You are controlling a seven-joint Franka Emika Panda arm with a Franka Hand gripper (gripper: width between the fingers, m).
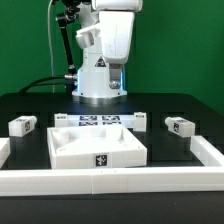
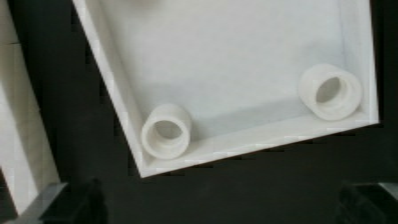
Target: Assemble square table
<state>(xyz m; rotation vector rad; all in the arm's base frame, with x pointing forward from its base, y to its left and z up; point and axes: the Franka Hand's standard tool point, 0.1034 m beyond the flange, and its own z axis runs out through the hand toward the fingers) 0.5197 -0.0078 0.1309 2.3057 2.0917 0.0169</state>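
The white square tabletop (image 1: 95, 143) lies rimmed side up in the middle of the black table, with a tag on its front rim. In the wrist view the tabletop (image 2: 222, 70) shows two round leg sockets, one (image 2: 166, 130) near a corner and one (image 2: 331, 90) further along the rim. A tagged white leg (image 1: 22, 125) lies at the exterior view's left and another leg (image 1: 180, 126) at its right. My gripper (image 2: 226, 197) hangs open above the table beside the tabletop's edge, holding nothing; its dark fingers (image 2: 71, 203) show only at the frame's corners. In the exterior view the gripper shows in front of the robot base.
The marker board (image 1: 100, 121) lies behind the tabletop, before the robot base (image 1: 98, 85). Two small white pieces (image 1: 59, 118) (image 1: 143, 120) sit at its ends. The long white border wall (image 1: 110, 181) runs along the front and up both sides, and shows beside the tabletop (image 2: 18, 140).
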